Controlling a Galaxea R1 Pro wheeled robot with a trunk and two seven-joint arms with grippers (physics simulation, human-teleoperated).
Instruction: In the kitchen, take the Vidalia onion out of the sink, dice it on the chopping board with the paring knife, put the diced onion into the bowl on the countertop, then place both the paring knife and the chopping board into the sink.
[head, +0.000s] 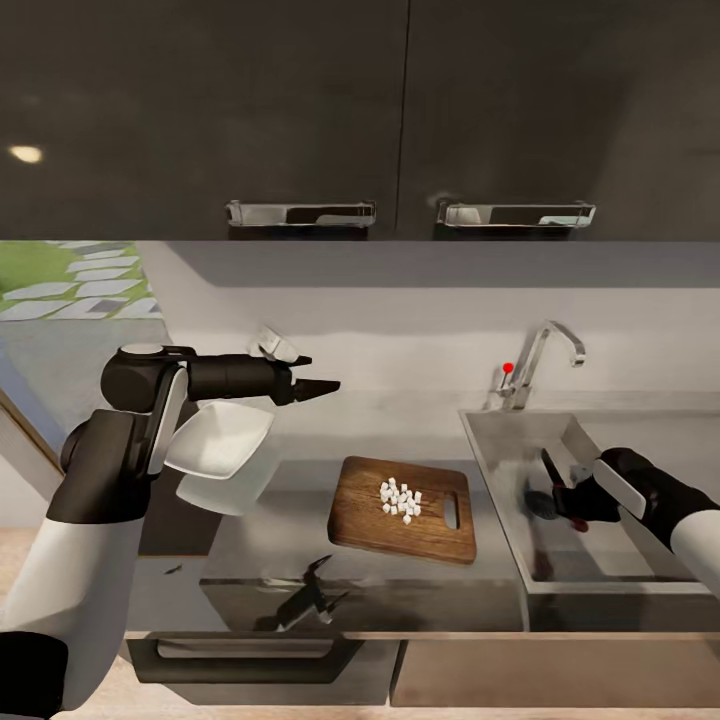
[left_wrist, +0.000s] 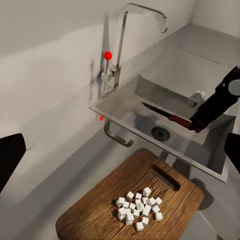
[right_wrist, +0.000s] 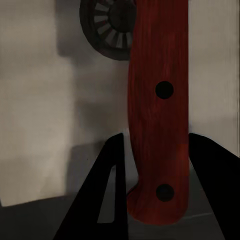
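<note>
The Vidalia onion lies as diced white cubes (head: 400, 498) (left_wrist: 139, 208) on the dark-brown chopping board (head: 365, 520) (left_wrist: 95, 215) in the middle of the countertop (head: 480, 590). Left of the board stands the white bowl (head: 222, 438), with nothing in it. My left gripper (head: 308, 372) hovers open above the counter behind bowl and board, its fingers (left_wrist: 10, 157) wide apart. In the sink (head: 500, 450) (left_wrist: 150, 87), my right gripper (head: 577, 508) is shut on the red handle of the paring knife (right_wrist: 159, 110) (left_wrist: 167, 115), low over the basin floor beside the drain (head: 540, 503).
A bent chrome tap (head: 545, 350) with a red knob (head: 508, 367) stands behind the sink. Dark wall cabinets with chrome handles (head: 300, 213) hang overhead. My left elbow (head: 140, 380) sits close beside the bowl. A drawer handle (head: 245, 650) runs under the counter's front edge.
</note>
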